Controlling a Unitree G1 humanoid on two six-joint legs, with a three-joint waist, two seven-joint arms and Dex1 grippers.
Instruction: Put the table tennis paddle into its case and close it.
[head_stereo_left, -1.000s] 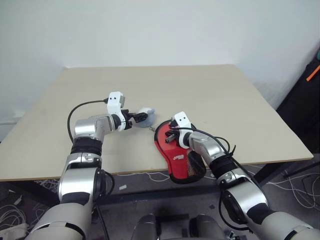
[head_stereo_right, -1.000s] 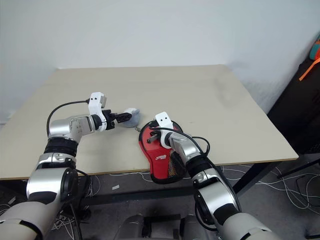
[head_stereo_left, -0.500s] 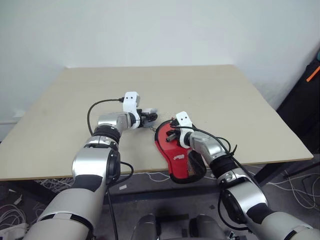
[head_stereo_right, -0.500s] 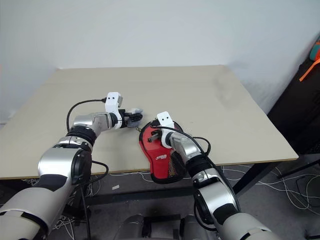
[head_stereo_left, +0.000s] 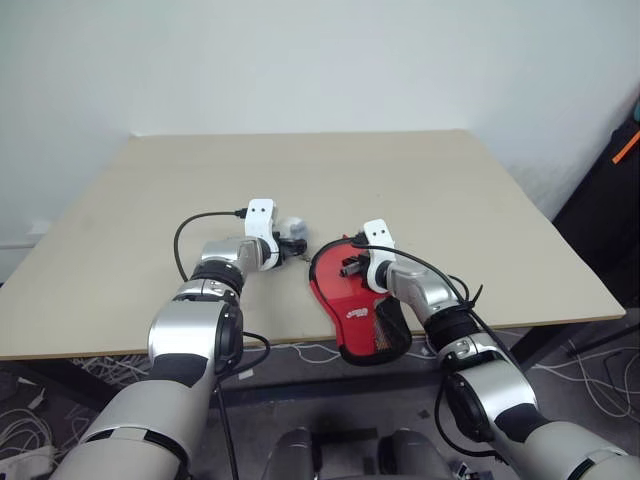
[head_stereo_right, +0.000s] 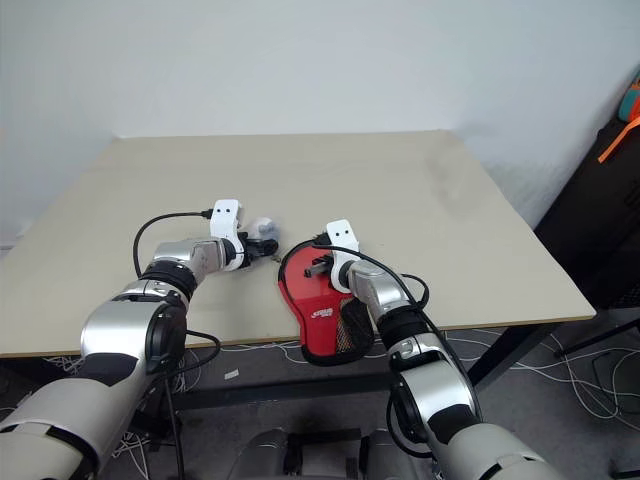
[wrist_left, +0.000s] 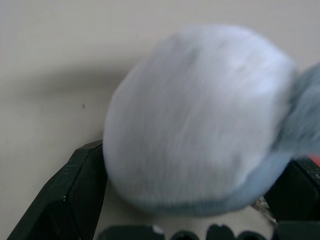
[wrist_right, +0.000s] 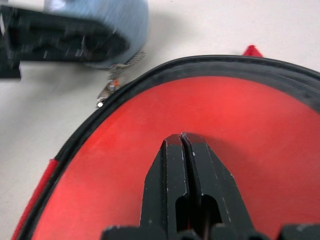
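The case (head_stereo_left: 352, 305), black-rimmed with a red panel, lies at the table's front edge with its narrow mesh end hanging over. The table tennis paddle's red face (wrist_right: 125, 135) shows inside it. My right gripper (head_stereo_left: 346, 268) is shut, and its fingertips (wrist_right: 175, 145) rest on that red face. A grey-white soft ball (wrist_left: 200, 120) lies just left of the case, joined to the rim by a small chain (wrist_right: 116, 82). My left gripper (head_stereo_left: 289, 243) has its fingers wide apart on either side of the ball. Whether they squeeze it I cannot tell.
The pale wooden table (head_stereo_left: 450, 180) stretches bare behind and to both sides. A dark object with an orange strap (head_stereo_left: 625, 150) stands off the table's right side. Cables lie on the floor below the front edge.
My left arm has folded in, and its gripper has sunk a little around the ball. The right gripper has slid slightly right on the red face, still shut.
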